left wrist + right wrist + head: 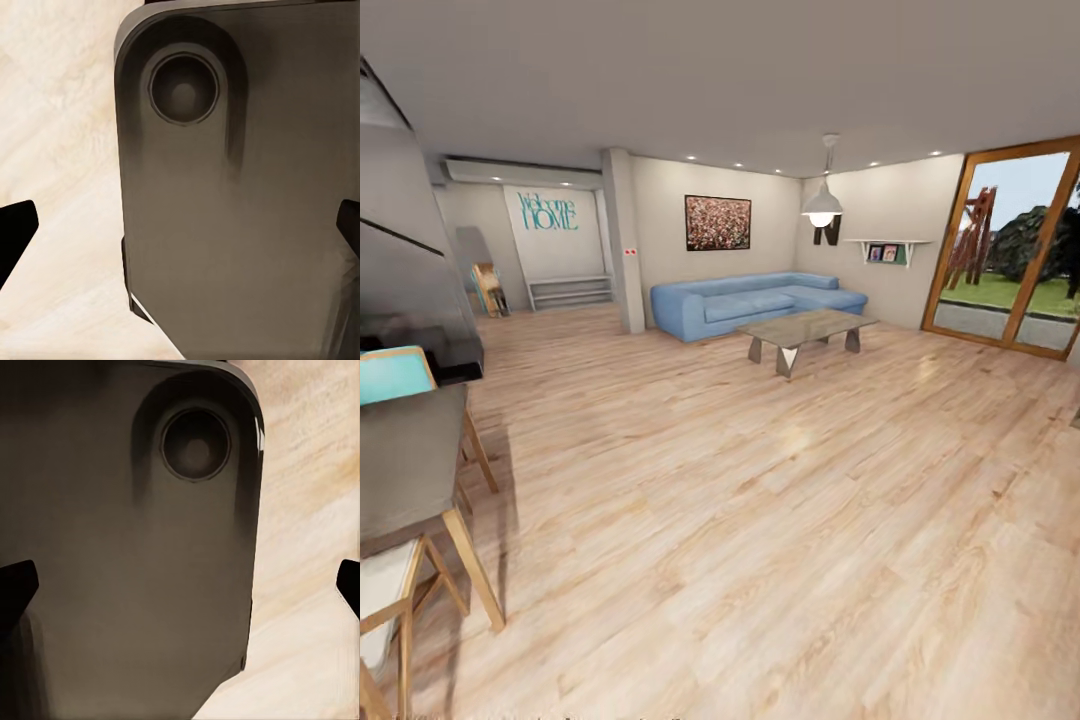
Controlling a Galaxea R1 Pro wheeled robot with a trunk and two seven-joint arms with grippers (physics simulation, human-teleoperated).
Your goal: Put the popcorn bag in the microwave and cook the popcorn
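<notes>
The robot faces a living room with a blue sofa [755,302] and wood floor [760,520]. Both hands [180,225] [180,585] are spread wide, holding nothing. No popcorn bag or microwave is in sight, so the whole job is left.

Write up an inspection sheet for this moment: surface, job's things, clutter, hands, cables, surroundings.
Surface: pale wooden floor, open living room ahead; a grey table at the view's left edge.
Job's things: nothing seen; the robot looks to be on its way.
Clutter: wooden chairs, one with a teal back, beside the grey table.
Hands: left hand and right hand both open, dark fingertips wide apart, each hanging over the robot's dark base and floor; nothing held.
Cables: nothing seen.
Surroundings: blue sofa, grey coffee table, pendant lamp, framed picture, "Welcome HOME" lettering, glazed door to a garden.
</notes>
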